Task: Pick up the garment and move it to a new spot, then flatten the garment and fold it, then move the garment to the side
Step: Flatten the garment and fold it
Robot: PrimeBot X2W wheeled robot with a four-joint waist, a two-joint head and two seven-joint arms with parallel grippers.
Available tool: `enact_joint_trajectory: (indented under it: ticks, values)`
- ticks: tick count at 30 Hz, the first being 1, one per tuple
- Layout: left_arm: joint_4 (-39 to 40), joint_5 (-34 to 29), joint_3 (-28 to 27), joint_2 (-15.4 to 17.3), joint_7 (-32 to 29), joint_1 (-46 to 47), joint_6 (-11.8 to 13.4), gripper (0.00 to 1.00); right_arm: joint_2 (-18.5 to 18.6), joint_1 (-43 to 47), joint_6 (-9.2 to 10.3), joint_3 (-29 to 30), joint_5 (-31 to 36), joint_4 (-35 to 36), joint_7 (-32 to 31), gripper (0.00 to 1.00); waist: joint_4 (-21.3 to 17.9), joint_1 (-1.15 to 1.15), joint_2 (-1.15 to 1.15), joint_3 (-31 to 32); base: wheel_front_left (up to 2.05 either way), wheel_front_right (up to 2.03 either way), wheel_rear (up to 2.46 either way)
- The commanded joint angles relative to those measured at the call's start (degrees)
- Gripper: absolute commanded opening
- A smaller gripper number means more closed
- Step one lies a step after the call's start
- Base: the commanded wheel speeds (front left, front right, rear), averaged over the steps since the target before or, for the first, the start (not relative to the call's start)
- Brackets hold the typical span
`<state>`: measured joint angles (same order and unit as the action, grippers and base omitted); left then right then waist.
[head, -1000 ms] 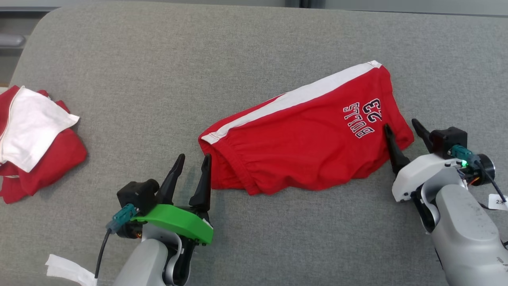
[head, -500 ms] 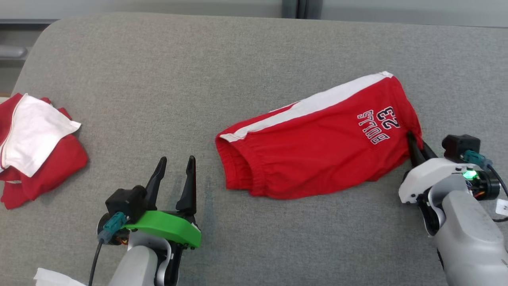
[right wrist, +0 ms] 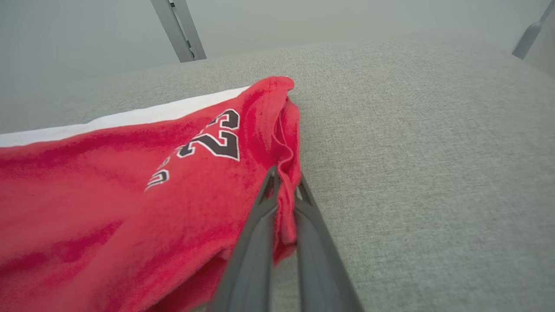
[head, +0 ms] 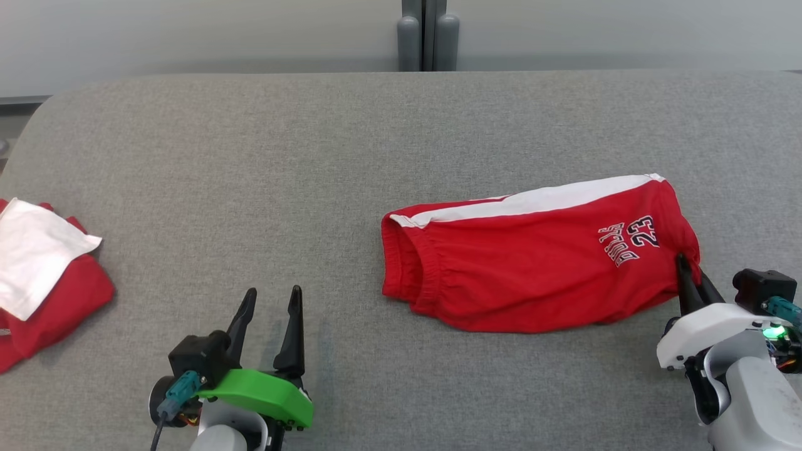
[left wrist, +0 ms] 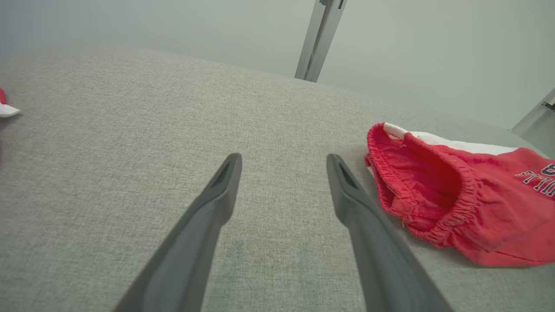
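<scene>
The garment [head: 532, 263] is a pair of red shorts with a white side stripe and "BULLS 23" print, lying on the grey cushioned surface at centre right. My right gripper [head: 689, 266] is shut on the hem at its right end; in the right wrist view the red fabric [right wrist: 195, 173] is pinched between the closed fingers [right wrist: 260, 234]. My left gripper [head: 272, 297] stands open at the lower left, well left of the shorts and holding nothing. In the left wrist view the elastic waistband opening [left wrist: 416, 186] lies just right of the open gripper [left wrist: 284, 162].
A pile of red and white clothing [head: 37, 275] sits at the left edge of the grey surface [head: 250, 188]. A grey post [head: 429, 34] stands behind the far edge against a pale wall.
My right gripper has shut on the right end of the shorts and dragged them rightward. The left gripper stayed nearly still. The head camera tilted up.
</scene>
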<state>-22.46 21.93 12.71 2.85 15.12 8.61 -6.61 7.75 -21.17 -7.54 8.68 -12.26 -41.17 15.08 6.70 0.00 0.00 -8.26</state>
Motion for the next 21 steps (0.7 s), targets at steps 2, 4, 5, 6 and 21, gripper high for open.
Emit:
enact_joint_trajectory:
  ticks: [2,4,5,6,21]
  values:
    - [0.2,0.9,0.4,0.1,0.0,-1.2,0.4,1.0,0.1,0.4,0.11,-0.9,1.1,2.8,0.1,0.0,-0.8,0.0,0.0,1.0,0.0,0.0,0.0]
    - [0.2,1.0,0.8,0.1,0.0,-1.4,0.6,1.0,-0.5,-0.3,0.11,-2.7,1.7,5.6,0.1,0.0,-0.8,0.0,0.0,1.1,0.0,0.0,0.0]
    - [0.2,1.1,0.9,0.1,0.0,-1.4,0.6,1.0,-0.8,-0.7,0.1,-3.7,1.6,6.9,0.1,0.0,-0.7,0.0,0.0,1.2,0.0,0.0,0.0]
    - [0.1,1.2,1.0,0.1,0.0,-1.4,0.6,1.0,-1.3,-1.1,0.1,-5.2,1.3,8.4,0.1,0.0,-0.6,0.0,0.0,1.3,0.0,0.0,0.0]
    - [-2.3,2.1,5.0,0.1,0.0,-0.2,1.7,1.0,-4.7,-4.1,0.1,-32.2,-5.3,11.5,0.1,0.0,6.8,0.0,0.0,1.8,0.0,0.0,0.0]
